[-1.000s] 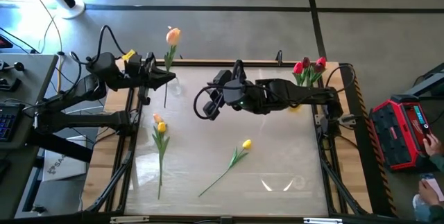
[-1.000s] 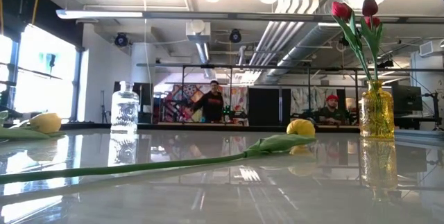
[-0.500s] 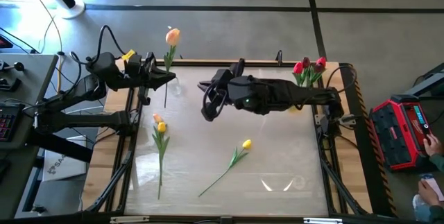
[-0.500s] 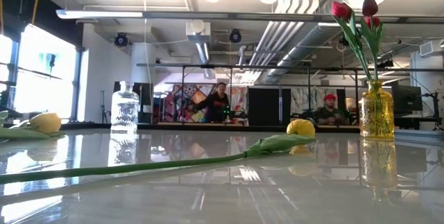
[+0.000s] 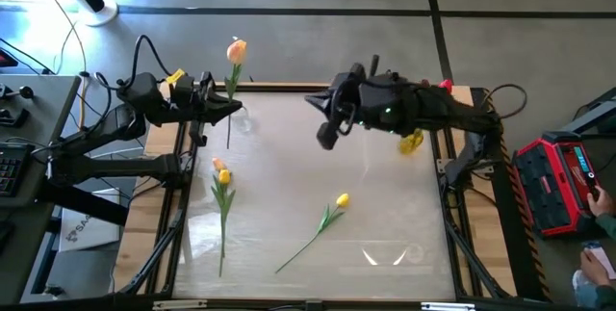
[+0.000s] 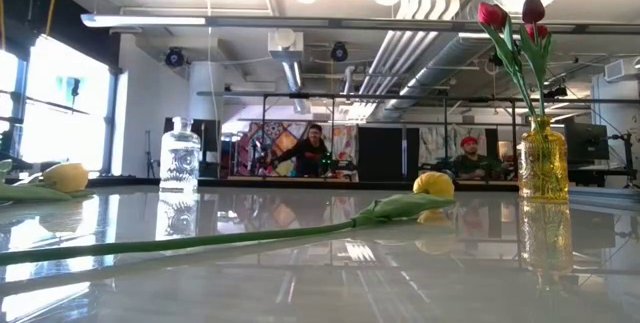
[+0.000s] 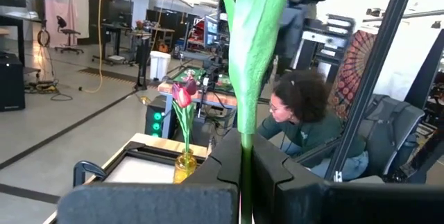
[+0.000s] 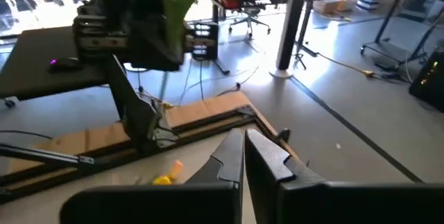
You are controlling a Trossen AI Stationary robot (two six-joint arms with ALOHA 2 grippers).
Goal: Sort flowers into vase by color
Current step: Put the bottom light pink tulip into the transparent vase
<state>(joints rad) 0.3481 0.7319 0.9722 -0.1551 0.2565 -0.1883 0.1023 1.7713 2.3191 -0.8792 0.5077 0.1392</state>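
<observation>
Glossy, mirror-smooth white top on the desk (image 6: 330, 273), edged by a pale wood frame (image 5: 164, 244) with matt black metal struts. Clear glass bottle (image 6: 180, 156) near the desk's far edge; amber glass vase (image 6: 543, 161), ribbed and shiny, well apart from the bottle. Matt, cloth-like green leaf (image 7: 253, 37) on the held tulip. Matt black plastic on the left tool (image 7: 243, 175) and right tool (image 8: 243, 158).
</observation>
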